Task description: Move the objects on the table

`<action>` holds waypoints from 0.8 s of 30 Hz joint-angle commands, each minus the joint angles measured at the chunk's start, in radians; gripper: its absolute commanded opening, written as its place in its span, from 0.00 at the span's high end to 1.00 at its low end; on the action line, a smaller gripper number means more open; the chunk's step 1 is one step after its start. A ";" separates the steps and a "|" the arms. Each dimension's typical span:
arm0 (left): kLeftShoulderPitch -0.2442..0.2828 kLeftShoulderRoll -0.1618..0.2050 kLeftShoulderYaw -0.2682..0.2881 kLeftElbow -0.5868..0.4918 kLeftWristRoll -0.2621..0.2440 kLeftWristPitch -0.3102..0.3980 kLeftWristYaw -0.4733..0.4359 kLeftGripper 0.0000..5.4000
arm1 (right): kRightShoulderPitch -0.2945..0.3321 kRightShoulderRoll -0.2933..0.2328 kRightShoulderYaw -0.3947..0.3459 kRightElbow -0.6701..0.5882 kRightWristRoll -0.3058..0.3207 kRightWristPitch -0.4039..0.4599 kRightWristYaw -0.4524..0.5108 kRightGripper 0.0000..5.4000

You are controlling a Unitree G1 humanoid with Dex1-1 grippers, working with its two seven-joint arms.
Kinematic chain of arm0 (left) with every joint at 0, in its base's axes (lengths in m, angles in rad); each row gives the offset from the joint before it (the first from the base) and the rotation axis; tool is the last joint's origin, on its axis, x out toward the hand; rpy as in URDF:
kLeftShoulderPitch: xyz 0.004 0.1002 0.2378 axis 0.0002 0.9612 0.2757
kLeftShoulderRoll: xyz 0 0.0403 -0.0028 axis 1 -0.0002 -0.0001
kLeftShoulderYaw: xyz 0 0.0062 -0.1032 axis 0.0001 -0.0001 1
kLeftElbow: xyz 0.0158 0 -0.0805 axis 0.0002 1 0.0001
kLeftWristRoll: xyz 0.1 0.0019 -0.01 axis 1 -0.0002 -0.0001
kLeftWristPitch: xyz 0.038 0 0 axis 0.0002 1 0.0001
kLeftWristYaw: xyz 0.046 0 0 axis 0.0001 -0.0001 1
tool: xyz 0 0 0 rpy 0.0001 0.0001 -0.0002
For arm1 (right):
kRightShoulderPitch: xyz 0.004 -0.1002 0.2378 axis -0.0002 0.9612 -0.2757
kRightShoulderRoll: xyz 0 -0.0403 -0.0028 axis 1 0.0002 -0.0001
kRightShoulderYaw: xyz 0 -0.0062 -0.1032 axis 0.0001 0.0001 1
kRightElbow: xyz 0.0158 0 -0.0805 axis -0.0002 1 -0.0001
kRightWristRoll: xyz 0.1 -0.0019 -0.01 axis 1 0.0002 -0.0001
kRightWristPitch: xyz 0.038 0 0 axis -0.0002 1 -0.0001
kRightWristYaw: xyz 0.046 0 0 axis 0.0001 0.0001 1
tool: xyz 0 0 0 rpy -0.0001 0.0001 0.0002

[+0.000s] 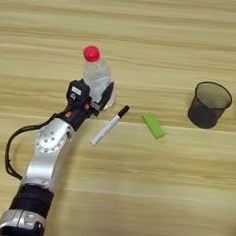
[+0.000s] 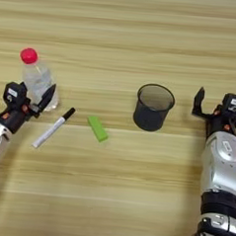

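The left claw (image 1: 94,96) sits closed around the base of the upright bottle (image 1: 97,76). It should hold low and squarely so the bottle stays upright. Marker (image 1: 109,125), green block (image 1: 153,125) and mesh cup (image 2: 153,107) lie rightward; the right claw (image 2: 212,108) waits, released.

The table (image 1: 134,200) is light matt wood, the bottle (image 1: 96,76) clear glossy plastic, the cup (image 1: 209,105) black mesh.
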 commanded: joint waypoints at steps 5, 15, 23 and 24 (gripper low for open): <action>0.102 0.031 -0.097 -0.158 -0.016 0.088 -0.122 0.44 | -0.003 0.013 0.004 0.002 -0.003 0.002 -0.009 0.00; 0.162 0.056 -0.180 -0.203 -0.009 0.086 -0.207 0.44 | -0.005 0.021 0.005 -0.003 -0.008 0.000 -0.016 0.00; 0.174 0.069 -0.220 -0.184 0.011 0.074 -0.238 0.44 | -0.003 0.022 0.006 -0.009 -0.007 0.001 -0.020 0.00; 0.174 0.070 -0.222 -0.179 0.012 0.072 -0.238 0.44 | -0.002 0.022 0.006 -0.010 -0.007 0.001 -0.020 0.00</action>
